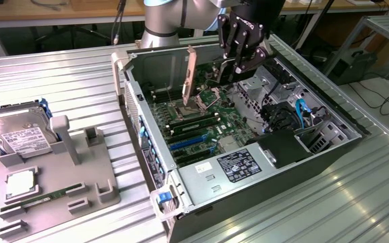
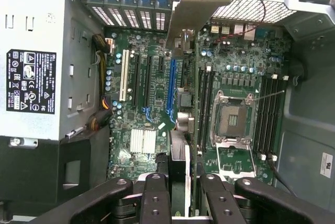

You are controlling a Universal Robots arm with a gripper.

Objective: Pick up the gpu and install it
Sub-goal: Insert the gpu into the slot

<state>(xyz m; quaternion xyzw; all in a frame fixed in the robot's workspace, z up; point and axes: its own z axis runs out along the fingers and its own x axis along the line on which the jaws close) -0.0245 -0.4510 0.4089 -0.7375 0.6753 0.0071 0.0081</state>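
1. One arm reaches from the far side of the exterior view over an open computer case (image 1: 248,167) lying on a ribbed metal worktop (image 1: 329,202). Its gripper (image 1: 238,63) hangs above the motherboard (image 1: 194,126), fingers closed on the gpu (image 1: 227,71), which hangs edge-down between them over the case's far end.
2. One pale bracket (image 1: 190,71) stands upright beside the gripper, toward the exterior view's left. One power supply (image 1: 238,164) with a dark label fills the case's near end; blue cables (image 1: 303,109) crowd the drive bay toward the exterior view's right.
3. One grey fixture (image 1: 52,177) sits well apart on the exterior view's left. It carries one hard drive (image 1: 18,134), one square chip (image 1: 20,183) and one green memory stick (image 1: 46,195).
4. Two black fingers (image 2: 155,198) in the wrist view clamp the gpu (image 2: 179,166), seen edge-on, directly above the board. One blue slot (image 2: 170,88) lies just ahead of the card's edge; one empty CPU socket (image 2: 233,119) sits beside it, flanked by memory slots (image 2: 267,114). The power supply (image 2: 31,77) bounds the board on one side.
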